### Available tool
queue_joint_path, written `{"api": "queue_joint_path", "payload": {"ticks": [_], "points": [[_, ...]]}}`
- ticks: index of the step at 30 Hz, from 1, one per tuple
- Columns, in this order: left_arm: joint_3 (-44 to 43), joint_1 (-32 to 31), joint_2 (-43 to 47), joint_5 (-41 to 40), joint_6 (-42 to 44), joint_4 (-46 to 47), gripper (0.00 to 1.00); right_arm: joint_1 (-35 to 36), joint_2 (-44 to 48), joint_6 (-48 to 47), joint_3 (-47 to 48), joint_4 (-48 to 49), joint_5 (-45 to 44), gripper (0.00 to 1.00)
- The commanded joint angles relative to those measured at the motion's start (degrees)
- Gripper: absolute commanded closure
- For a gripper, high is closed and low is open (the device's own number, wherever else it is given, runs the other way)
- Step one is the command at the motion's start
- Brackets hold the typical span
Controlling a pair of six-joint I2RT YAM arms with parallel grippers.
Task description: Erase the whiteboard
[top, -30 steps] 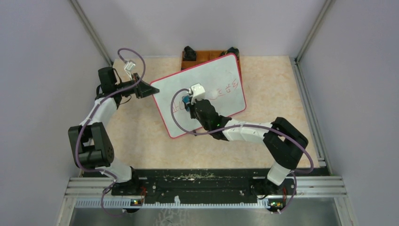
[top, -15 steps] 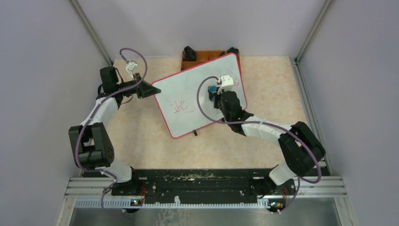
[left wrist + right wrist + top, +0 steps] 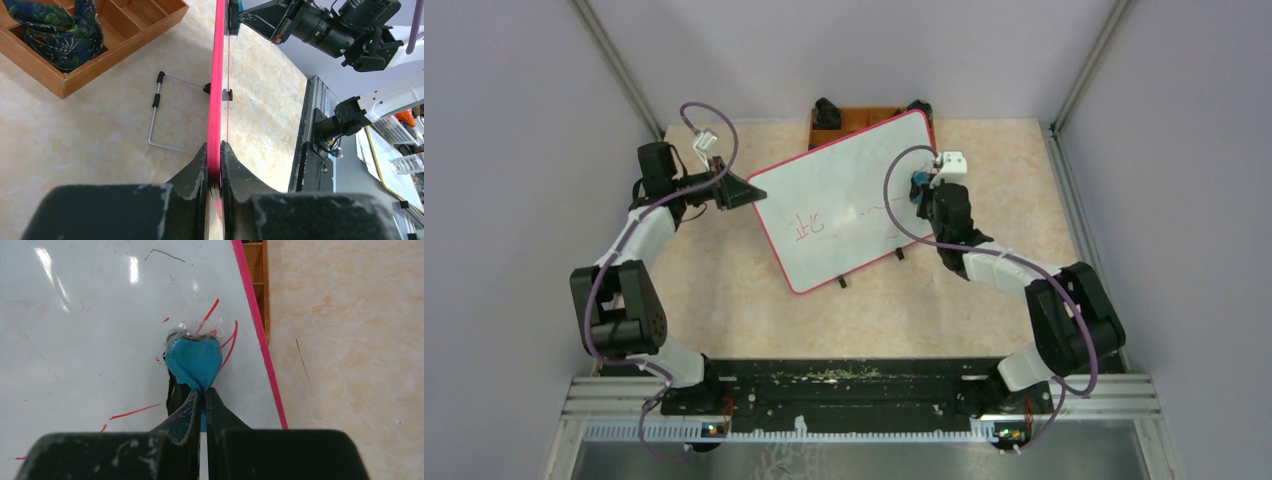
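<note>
Erasing in progress: the whiteboard stands tilted on the table between the two arms. The left hand is clamped on its red rim, and the right hand is pinched shut on a blue wiper pressed to the surface just ahead of its fingertips.

The job looks roughly half done. The middle of the board still bears a broken red line, and red characters nearer the left hand are yet to be wiped.

The right wrist view adds what the overhead misses: short red strokes fanning around the wiper, close to the board's edge on that hand's right. The left wrist view sees the board edge-on. It alone shows the wire stand behind it and, beyond and to that hand's left, a wooden tray holding a patterned cloth.
</note>
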State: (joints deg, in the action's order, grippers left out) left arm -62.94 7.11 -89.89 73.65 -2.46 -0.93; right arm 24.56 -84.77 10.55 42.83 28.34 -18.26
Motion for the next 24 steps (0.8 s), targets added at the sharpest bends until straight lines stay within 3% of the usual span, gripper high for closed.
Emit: {"api": "queue_joint_path", "payload": {"ticks": [1, 5, 21, 24], "points": [[-1.02, -0.23, -0.57, -0.9, 5.22, -0.69, 1.0, -0.65, 2.05, 1.42, -1.01, 0.67, 1.38, 1.0], [-1.05, -0.26, -0.57, -0.76, 5.25, -0.86, 1.0, 0.56, 2.2, 2.42, -1.94, 1.83, 4.32, 1.0], [-1.31, -0.21, -0.46, 0.09, 5.45, -1.42, 1.0, 16.59, 0.03, 1.92, 0.24, 4.04, 4.98, 1.0], [-1.37, -0.26, -0.39, 0.18, 5.53, -1.51, 1.0, 18.38, -1.65, 1.69, 2.55, 3.56, 9.21, 1.0]]}}
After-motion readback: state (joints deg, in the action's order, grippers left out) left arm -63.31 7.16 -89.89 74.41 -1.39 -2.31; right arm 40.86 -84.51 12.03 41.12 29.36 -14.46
